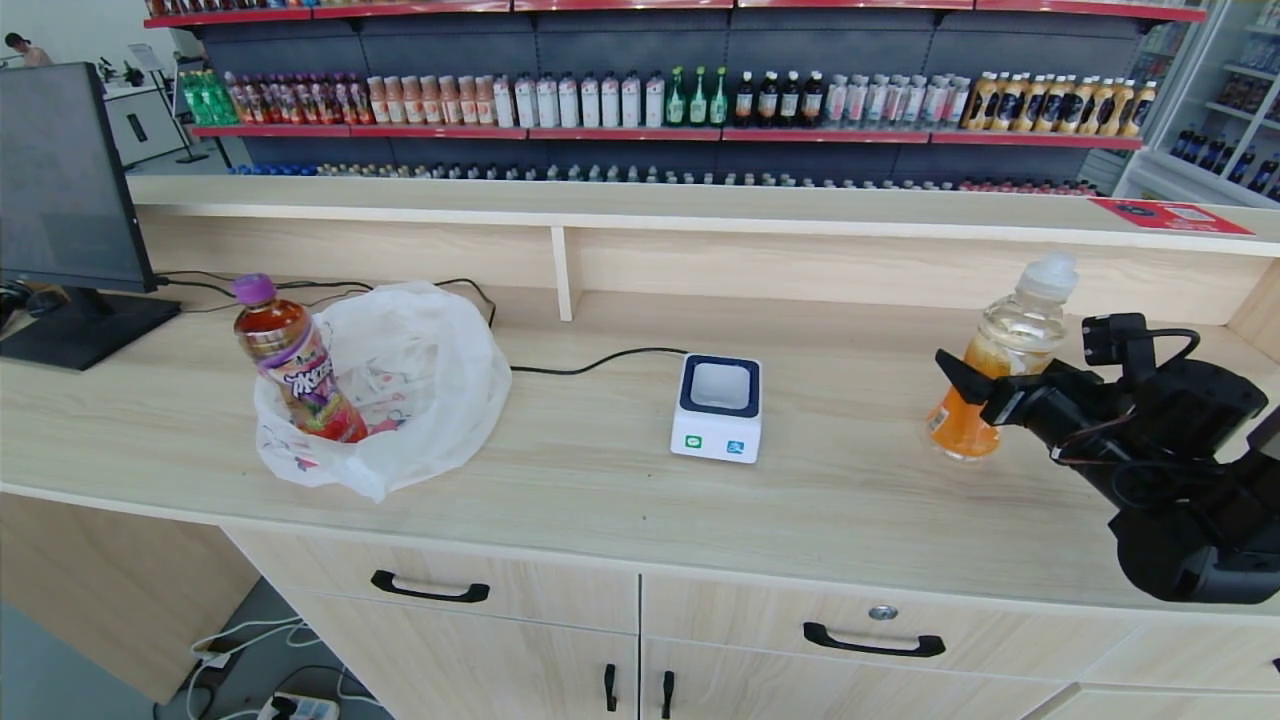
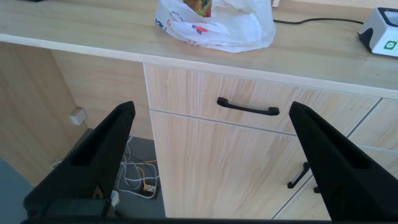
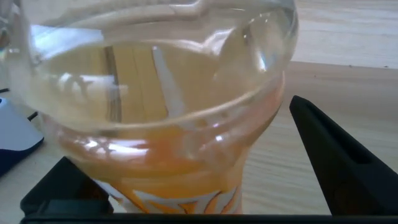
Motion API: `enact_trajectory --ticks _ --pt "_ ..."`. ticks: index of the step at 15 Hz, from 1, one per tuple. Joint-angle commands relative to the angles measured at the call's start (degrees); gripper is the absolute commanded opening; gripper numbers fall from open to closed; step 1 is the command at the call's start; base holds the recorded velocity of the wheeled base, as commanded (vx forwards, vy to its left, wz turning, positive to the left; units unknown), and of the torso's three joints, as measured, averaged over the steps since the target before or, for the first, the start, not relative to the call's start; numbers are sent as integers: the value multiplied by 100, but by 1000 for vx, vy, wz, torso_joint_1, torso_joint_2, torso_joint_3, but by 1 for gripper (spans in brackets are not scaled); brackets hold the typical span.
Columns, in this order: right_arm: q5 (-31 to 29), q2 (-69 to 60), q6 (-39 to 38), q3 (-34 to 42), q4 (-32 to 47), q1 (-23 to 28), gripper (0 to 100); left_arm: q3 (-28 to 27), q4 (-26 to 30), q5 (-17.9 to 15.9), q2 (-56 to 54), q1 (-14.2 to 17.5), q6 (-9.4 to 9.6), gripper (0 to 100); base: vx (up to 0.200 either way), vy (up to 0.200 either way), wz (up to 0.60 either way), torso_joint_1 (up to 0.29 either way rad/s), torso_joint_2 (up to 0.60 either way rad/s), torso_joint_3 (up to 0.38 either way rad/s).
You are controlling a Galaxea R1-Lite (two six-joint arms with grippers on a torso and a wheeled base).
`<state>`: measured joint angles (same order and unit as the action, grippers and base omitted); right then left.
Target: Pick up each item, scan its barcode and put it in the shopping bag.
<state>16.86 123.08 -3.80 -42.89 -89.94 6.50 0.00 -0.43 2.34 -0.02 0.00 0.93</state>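
Down at your left, in front of the drawer handle (image 2: pixel 247 109) and below the counter (image 1: pixel 600 480), the left gripper (image 2: pixel 211 109) hangs with its fingers spread wide and nothing between them. On the counter above, the shopping bag (image 1: pixel 440 400) lies slumped open with a red tea bottle (image 1: pixel 295 365) leaning in it. Mid-counter sits the scanner (image 1: pixel 717 408), its window facing up. Well to the right stands the orange bottle (image 1: pixel 1000 360), upright on the wood, with the right gripper (image 1: pixel 990 395) straddling its lower half. The jaws are apart: one finger (image 3: pixel 336 162) shows clear daylight to the plastic.

Expect a smooth, rounded, thin-walled bottle that gives a little under pressure and could twist or slide in the pads. It looks only part full, so probably moderate weight, sitting low. Take it just under the bulging shoulder, squeezing firmly but not crushing, so you can turn the label toward the scanner.
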Motion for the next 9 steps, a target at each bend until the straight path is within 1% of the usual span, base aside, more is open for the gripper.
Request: enact_trajectory --ticks 1,2,9 --pt "2 32 11 -88 -6 1 100 0 -1 3 2 0 4 100 0 0 0 0 0 0" --pt "2 41 20 -106 -6 1 0 0 -1 3 2 0 -5 100 0 0 0 0 0 0" --pt "2 -29 38 -115 -6 -8 0 0 -1 3 2 0 -14 100 0 0 0 0 0 0"
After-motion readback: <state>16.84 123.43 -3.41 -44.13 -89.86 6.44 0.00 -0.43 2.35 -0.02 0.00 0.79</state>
